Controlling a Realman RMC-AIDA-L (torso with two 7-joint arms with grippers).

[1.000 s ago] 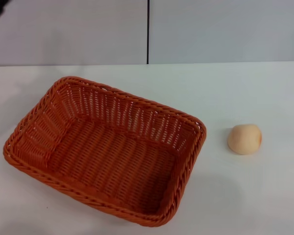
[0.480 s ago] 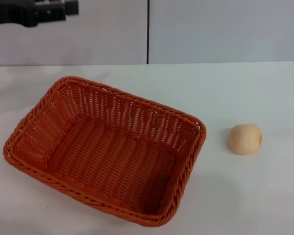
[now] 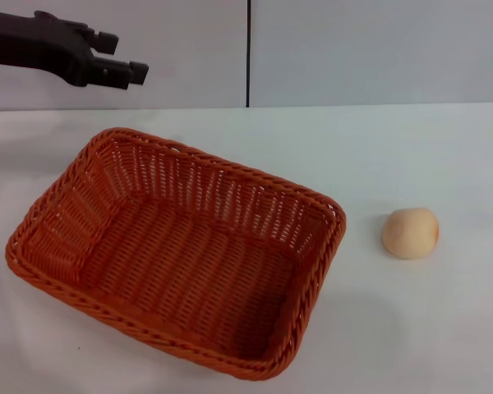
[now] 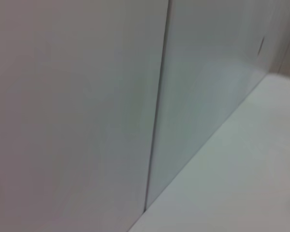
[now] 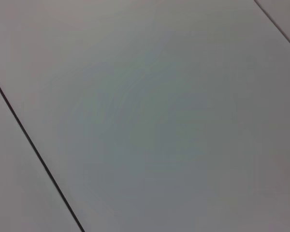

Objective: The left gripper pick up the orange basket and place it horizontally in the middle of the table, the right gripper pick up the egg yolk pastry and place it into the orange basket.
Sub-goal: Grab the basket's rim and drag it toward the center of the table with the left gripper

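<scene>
- The step in hand looks like the first one: the left gripper (image 3: 122, 59) is on its approach to the orange basket (image 3: 177, 250), hanging in the air above the far-left part of the table (image 3: 411, 148) and well apart from the basket's rim.
- Its two narrow fingers point right with a small gap showing between their tips, so it reads as slightly parted and holding nothing.
- The basket sits skewed on the near-left of the table; the egg yolk pastry (image 3: 410, 232) lies to its right, apart from it.
- Next, the gripper probably needs to descend onto the braided rim and close on it.
- Compared with half a second before, the left arm has come farther right and lower; basket and pastry are unmoved.
- The right gripper is not in view.
</scene>
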